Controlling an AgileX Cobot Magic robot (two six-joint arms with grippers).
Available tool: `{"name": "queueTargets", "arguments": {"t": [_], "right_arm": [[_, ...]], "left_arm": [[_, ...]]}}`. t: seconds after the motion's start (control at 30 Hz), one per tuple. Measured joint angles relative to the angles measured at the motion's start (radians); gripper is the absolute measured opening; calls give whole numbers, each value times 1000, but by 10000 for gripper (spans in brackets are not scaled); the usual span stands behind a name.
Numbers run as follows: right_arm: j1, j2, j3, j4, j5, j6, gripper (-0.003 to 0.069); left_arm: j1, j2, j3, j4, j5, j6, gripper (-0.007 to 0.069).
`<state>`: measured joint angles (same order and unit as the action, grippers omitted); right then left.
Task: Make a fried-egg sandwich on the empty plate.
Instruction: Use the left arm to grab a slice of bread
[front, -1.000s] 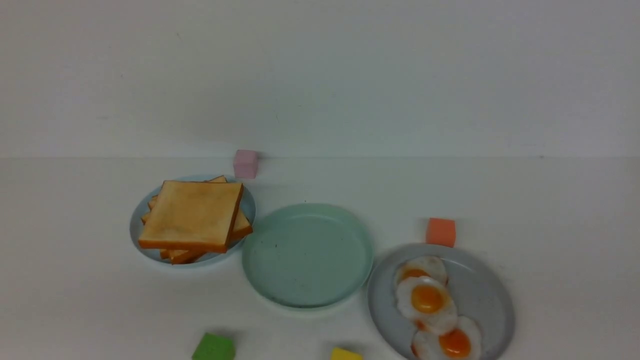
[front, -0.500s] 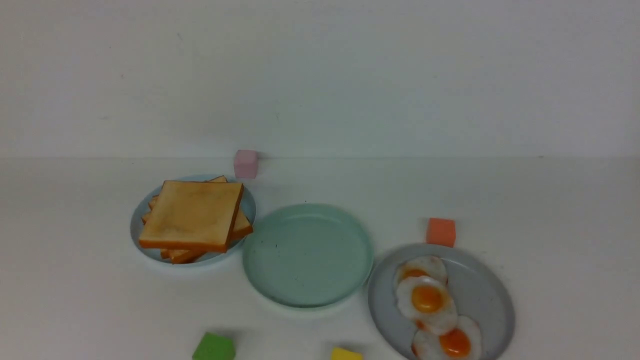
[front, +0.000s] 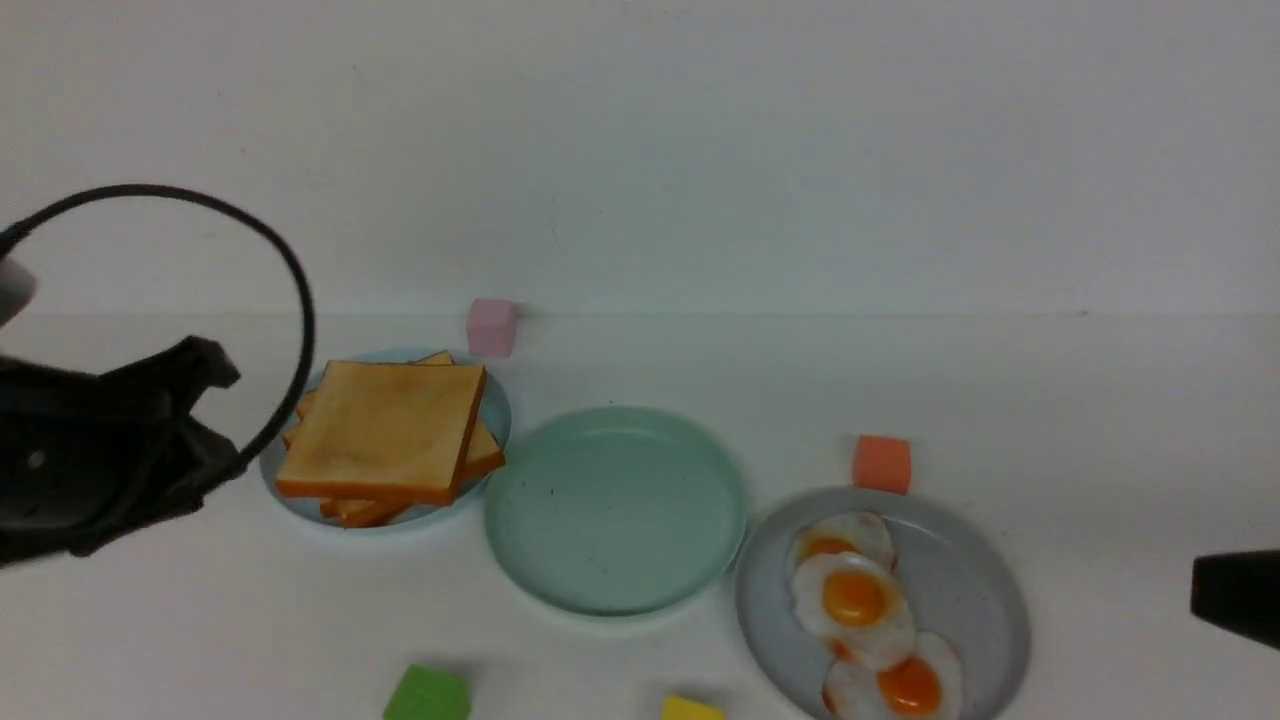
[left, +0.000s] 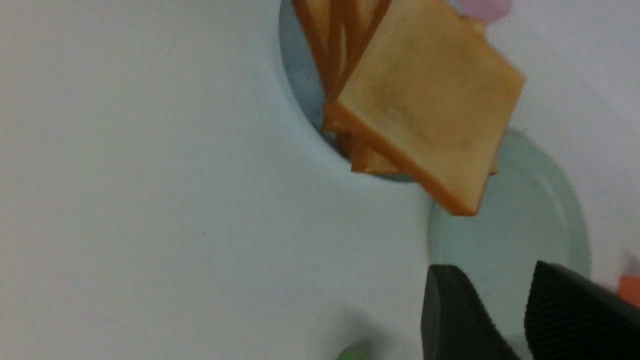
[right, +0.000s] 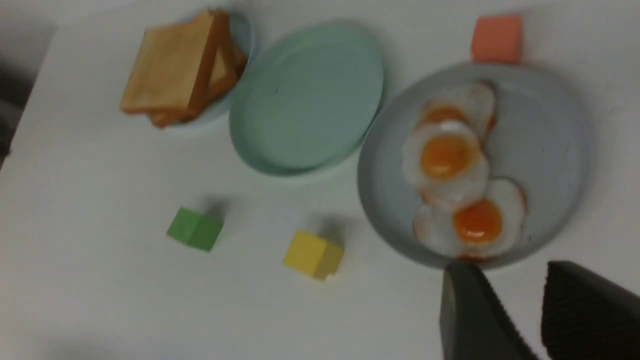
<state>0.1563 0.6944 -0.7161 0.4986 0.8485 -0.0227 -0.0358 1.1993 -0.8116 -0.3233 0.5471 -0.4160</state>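
Note:
A stack of golden-brown toast slices (front: 385, 430) lies on a pale blue plate (front: 285, 470) at the left. The mint-green plate (front: 615, 510) sits bare in the middle. Three overlapping fried eggs (front: 855, 600) lie on a speckled grey plate (front: 970, 600) at the right. My left gripper (left: 495, 270) is open and empty, above the table to the left of the toast (left: 425, 110) plate. My right gripper (right: 507, 267) is open and empty, above the table well to the right of the grey plate (right: 550, 125).
A pink cube (front: 491, 327) stands behind the toast plate and an orange cube (front: 881, 463) behind the grey plate. A green cube (front: 427, 695) and a yellow cube (front: 692, 710) stand near the front edge. The left arm (front: 100, 450) has a looping black cable.
Both arms have come into the front view: the left arm from the left edge toward the toast plate, the right arm just in at the right edge. The food and plates have not moved.

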Motion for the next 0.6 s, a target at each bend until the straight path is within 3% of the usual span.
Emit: {"name": "queueTargets", "arguments": {"t": [0.2, 0.33, 0.47, 0.6], "right_arm": [[3, 2, 0, 10, 39, -30, 245], [3, 2, 0, 10, 107, -36, 245], [3, 2, 0, 11, 139, -36, 245], [3, 2, 0, 11, 143, -36, 245]], "left_arm": [[60, 297, -250, -112, 172, 189, 264], [119, 426, -329, -222, 240, 346, 335], [153, 483, -345, -243, 233, 463, 423], [159, 523, -347, -275, 190, 539, 461]]}}
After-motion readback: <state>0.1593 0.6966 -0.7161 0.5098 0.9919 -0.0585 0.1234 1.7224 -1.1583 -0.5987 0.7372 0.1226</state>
